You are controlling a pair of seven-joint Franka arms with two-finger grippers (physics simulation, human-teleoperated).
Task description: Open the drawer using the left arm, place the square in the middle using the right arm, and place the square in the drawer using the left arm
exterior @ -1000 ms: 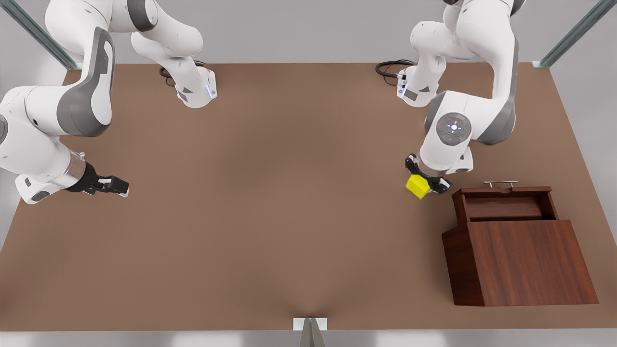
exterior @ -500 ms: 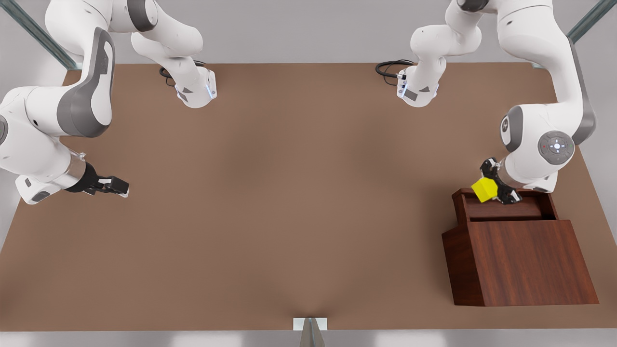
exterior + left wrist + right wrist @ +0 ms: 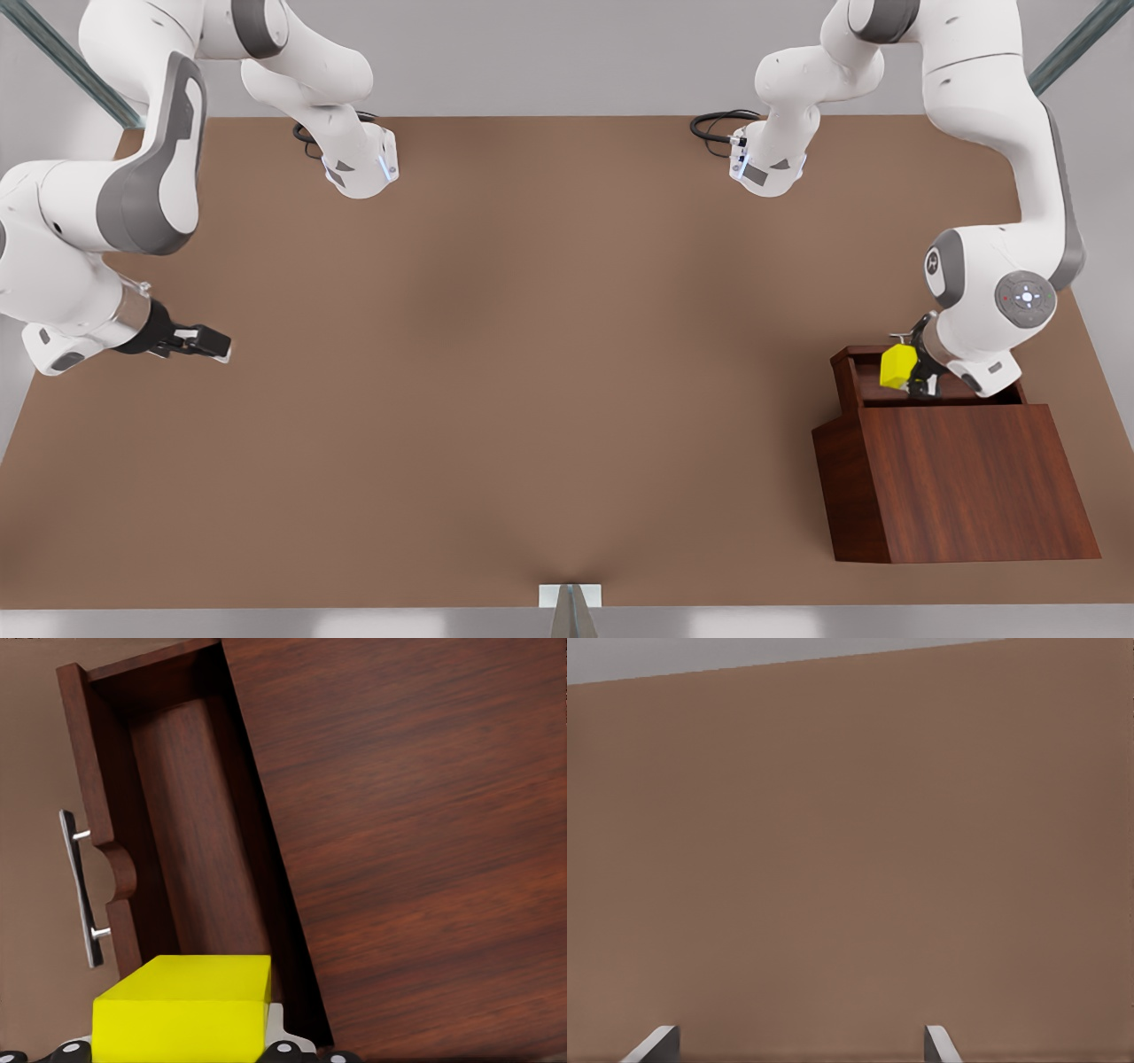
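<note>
The yellow square (image 3: 897, 366) hangs over the open drawer (image 3: 848, 365), with my left gripper (image 3: 912, 377) shut on it, at the front view's right. In the left wrist view the square (image 3: 182, 1010) sits between the fingers, above the drawer's wooden floor (image 3: 195, 833) and beside the silver bar handle (image 3: 80, 890). I cannot tell whether the square touches the drawer. My right gripper (image 3: 208, 343) waits low over the table at the front view's left. It is open, with bare table between its fingertips (image 3: 656, 1045). The middle (image 3: 549, 354) of the table is bare brown top.
The slant-topped wooden cabinet (image 3: 966, 483) stands at the front view's right, near the table's front edge, and its top (image 3: 407, 833) lies beside the drawer. Both arm bases (image 3: 359, 168) stand at the table's back edge with black cables.
My left gripper has carried the square from the table beside the cabinet to over the open drawer, and lower. The right arm has shifted only slightly.
</note>
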